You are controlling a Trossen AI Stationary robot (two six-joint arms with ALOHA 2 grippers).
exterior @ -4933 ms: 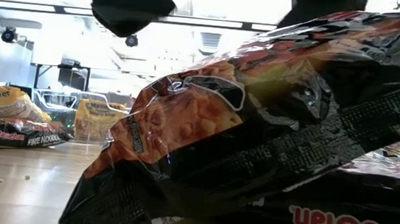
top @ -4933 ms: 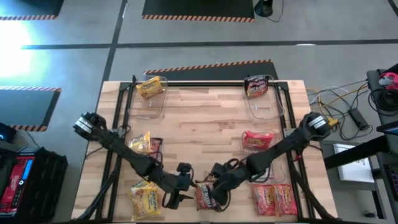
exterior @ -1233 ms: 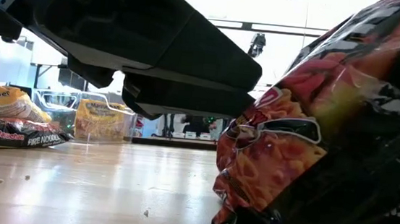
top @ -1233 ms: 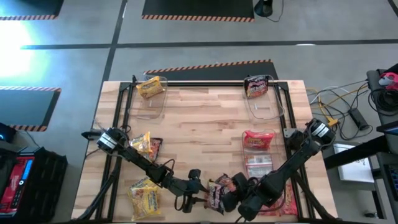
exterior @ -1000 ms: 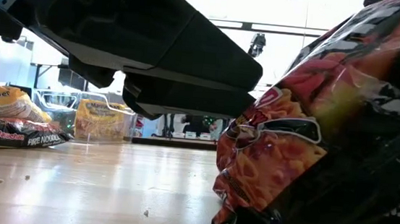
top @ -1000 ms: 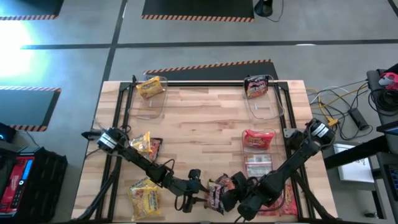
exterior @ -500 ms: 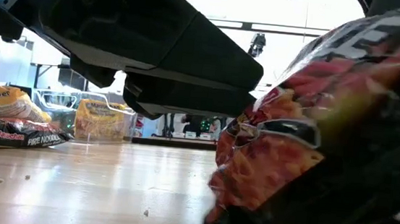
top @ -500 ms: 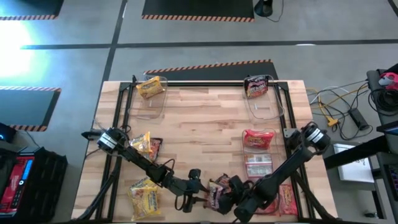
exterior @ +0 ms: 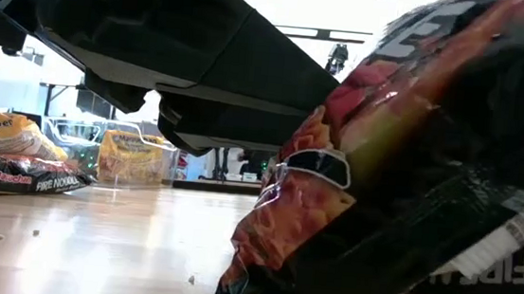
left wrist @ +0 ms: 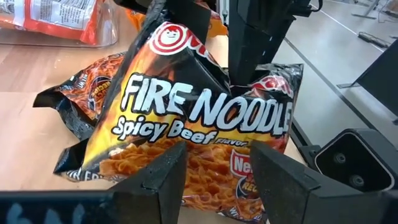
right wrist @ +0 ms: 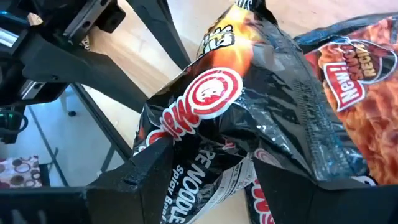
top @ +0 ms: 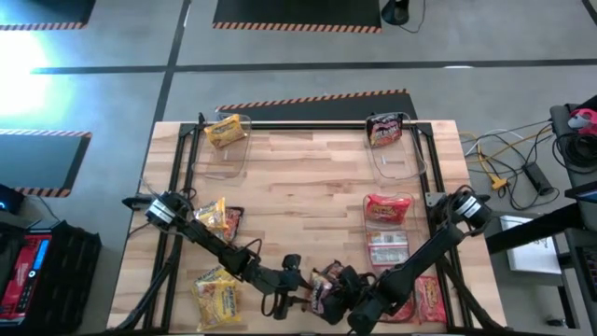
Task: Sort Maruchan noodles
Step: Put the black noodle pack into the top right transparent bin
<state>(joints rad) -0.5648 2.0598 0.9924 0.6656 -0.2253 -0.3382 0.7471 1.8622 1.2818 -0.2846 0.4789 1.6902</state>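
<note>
High view: Fire Noodle packet [top: 326,286] stands on edge at table's [top: 308,177] near edge, mid. R gripper [top: 343,287] grasps its top; L gripper [top: 297,285] just beside, fingers parted, packet between them. Prob light, crinkly, slippery film w/ brittle block inside, so pinch a sealed end.

A noodle packet [top: 326,285] stands between both hands at the table's [top: 308,177] front edge.

You see glossy, crinkled plastic on the noodle packet [left wrist: 199,118], pale planked wood on the table [top: 308,177], and matt black fingers [left wrist: 155,186].
</note>
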